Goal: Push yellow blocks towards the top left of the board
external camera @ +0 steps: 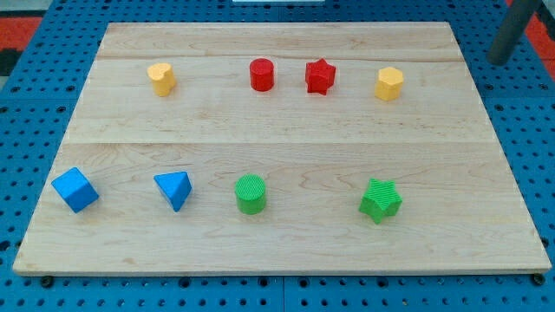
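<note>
Two yellow blocks lie on the wooden board point(286, 139). A yellow heart-shaped block point(161, 78) sits near the view's top left. A yellow hexagonal block point(389, 84) sits near the view's top right. The dark rod comes in at the view's top right corner. My tip point(500, 59) is off the board's right edge, over the blue pegboard. It is well to the right of the yellow hexagonal block and a little above it, touching no block.
A red cylinder point(262, 74) and a red star point(319, 76) lie between the two yellow blocks. Along the lower row are a blue cube point(75, 190), a blue triangular block point(173, 189), a green cylinder point(251, 193) and a green star point(381, 200).
</note>
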Robot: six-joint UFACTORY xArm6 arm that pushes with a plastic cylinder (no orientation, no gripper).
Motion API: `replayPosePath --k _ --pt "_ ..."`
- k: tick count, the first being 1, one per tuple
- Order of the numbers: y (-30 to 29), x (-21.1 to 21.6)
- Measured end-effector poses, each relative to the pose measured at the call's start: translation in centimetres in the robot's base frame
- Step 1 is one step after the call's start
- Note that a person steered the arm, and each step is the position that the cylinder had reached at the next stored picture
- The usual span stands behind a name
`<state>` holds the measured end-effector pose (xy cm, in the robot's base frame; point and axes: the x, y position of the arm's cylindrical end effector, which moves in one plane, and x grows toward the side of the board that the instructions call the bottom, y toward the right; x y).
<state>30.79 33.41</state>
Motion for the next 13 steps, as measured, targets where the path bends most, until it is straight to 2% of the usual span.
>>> replayPosePath --k 3,4,6,8,10,12,13 --pt "-6.1 -1.3" --pt "-12.6 -1.1" --pt "-17.4 5.1" --pt "-30.9 5.4" --pt "-35.5 10.6" --pt "-42.8 4.3" --pt "-46.2 4.9"
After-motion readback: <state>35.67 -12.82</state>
